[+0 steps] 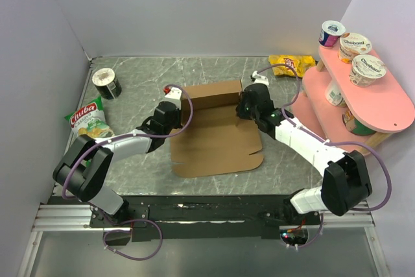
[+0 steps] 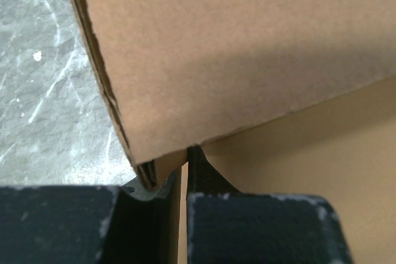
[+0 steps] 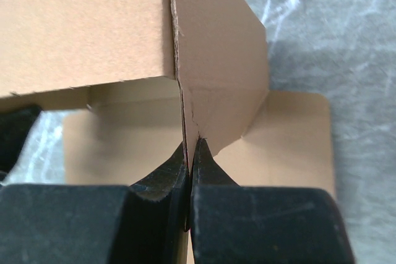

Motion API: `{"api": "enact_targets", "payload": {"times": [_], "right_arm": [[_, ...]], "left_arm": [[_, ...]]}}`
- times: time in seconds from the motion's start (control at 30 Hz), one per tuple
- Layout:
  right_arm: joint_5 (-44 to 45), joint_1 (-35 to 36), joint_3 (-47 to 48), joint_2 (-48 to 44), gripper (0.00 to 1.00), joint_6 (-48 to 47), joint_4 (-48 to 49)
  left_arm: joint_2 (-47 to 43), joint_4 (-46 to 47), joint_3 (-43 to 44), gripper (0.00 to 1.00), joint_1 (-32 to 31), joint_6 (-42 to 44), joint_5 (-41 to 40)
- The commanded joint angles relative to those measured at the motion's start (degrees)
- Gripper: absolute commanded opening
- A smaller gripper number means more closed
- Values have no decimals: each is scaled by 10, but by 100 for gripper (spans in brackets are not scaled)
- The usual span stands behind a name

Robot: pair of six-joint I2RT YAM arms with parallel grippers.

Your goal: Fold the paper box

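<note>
The paper box (image 1: 217, 135) is a plain brown cardboard sheet lying on the table, its back panel (image 1: 214, 94) raised upright. My left gripper (image 1: 183, 113) is shut on the left side flap; in the left wrist view the jaws (image 2: 184, 174) pinch the flap's lower edge under the raised panel (image 2: 247, 54). My right gripper (image 1: 242, 107) is shut on the right side flap; in the right wrist view the jaws (image 3: 189, 153) clamp the flap (image 3: 216, 66) at the corner fold. The front part of the sheet lies flat.
A black-and-white can (image 1: 106, 84) and a green chip bag (image 1: 87, 120) sit at the left. A yellow snack bag (image 1: 292, 65) lies at the back right. A pink two-tier shelf (image 1: 363, 98) with yogurt cups (image 1: 368, 69) stands at the right.
</note>
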Motion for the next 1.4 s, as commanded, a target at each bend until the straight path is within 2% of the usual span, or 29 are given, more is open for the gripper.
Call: {"api": "enact_targets", "payload": {"times": [0.0,0.27,0.37,0.47,0.57,0.6,0.67,0.7,0.77,0.8,0.83,0.9,1.0,1.1,1.23,1.37], "right_arm": [[-9,23,17,3,0,60,134],[26,35,3,19,0,117,202],[35,38,0,23,0,114,204],[43,40,1,25,5,86,181],[40,40,0,21,21,28,158],[39,39,0,18,33,14,138],[34,38,0,8,45,-34,117],[25,37,2,3,56,-50,94],[-4,36,9,-18,63,-93,71],[-19,36,12,-26,72,-121,47],[-47,36,16,-48,75,-136,36],[-55,36,24,-78,87,-154,5],[-73,22,12,-154,100,-204,-23],[-130,-22,-12,-222,100,-217,-30],[-163,-142,-69,-273,100,-199,-5],[-149,-165,-111,-248,95,-195,1]], "left_arm": [[-19,16,5,1,-12,17,77],[-21,17,7,1,-21,34,81],[-17,-3,17,1,-21,29,59],[-19,-39,33,1,-7,21,31],[-16,-85,54,1,19,10,59],[-17,-91,57,1,23,8,62],[-19,-104,59,1,37,6,65],[-19,-108,59,1,40,6,65],[-16,-129,62,1,51,6,67],[-14,-137,63,1,53,5,67],[-13,-141,64,1,55,5,67],[-10,-152,66,1,65,3,74],[-13,-159,64,1,77,3,85],[-27,-153,56,1,89,-1,107],[-40,-150,52,1,112,-14,152],[-42,-152,54,1,129,-22,171]]}}
